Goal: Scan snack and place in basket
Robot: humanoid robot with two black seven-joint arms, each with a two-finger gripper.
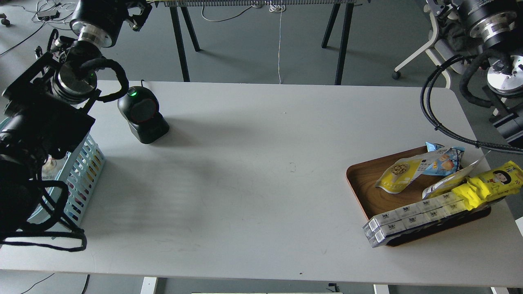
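Note:
The snack [402, 173], a flat pouch with a white top and yellow bottom, lies tilted on the brown wooden tray [365, 188] at the right. The light blue basket [84, 173] stands at the table's left edge, mostly covered by my left arm. The left gripper [22, 192] is a dark mass over the basket, and its fingers cannot be told apart. My right arm [504, 77] hangs at the upper right, well above and behind the tray. Its far end runs off the right edge of the view.
A black barcode scanner [143, 115] with a green light stands on the table behind the basket. The tray also holds a small blue snack bag [447, 158], a long yellow wrapper [492, 183] and a row of white packets [410, 218]. Black cables [441, 126] loop above the tray.

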